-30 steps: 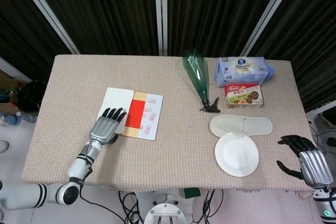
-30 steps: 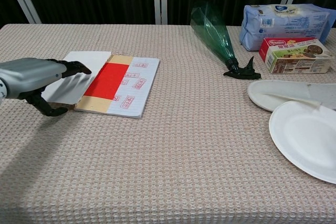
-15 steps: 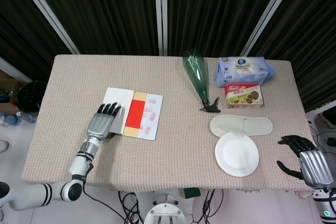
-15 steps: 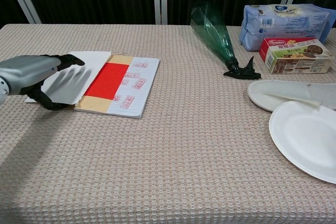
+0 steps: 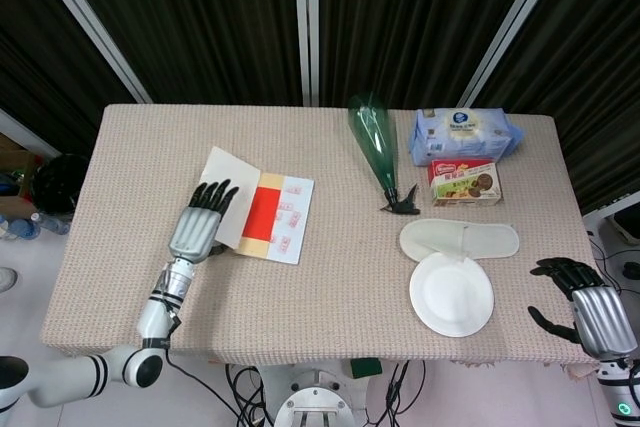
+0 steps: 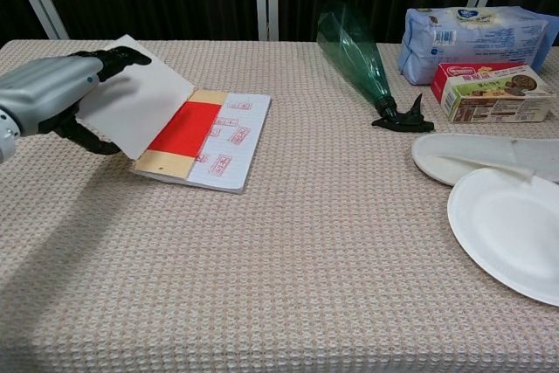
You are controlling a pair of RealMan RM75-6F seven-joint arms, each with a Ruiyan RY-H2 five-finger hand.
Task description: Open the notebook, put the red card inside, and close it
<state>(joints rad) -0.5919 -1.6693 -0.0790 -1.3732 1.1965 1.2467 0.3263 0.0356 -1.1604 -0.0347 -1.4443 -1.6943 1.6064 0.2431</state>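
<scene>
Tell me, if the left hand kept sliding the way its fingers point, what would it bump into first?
The left hand would probably meet the notebook's lifted cover first, which it already holds; depth is hard to judge.

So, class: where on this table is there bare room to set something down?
Bare cloth lies between the notebook and the green bottle, and along the near edge below both. The right end is crowded: wipes pack, biscuit box, slipper, paper plate.

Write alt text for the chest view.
A grey robot left hand lifts the white cover of an open notebook with a red card lying inside. To the right lie a green plastic bottle and a white paper plate.
</scene>
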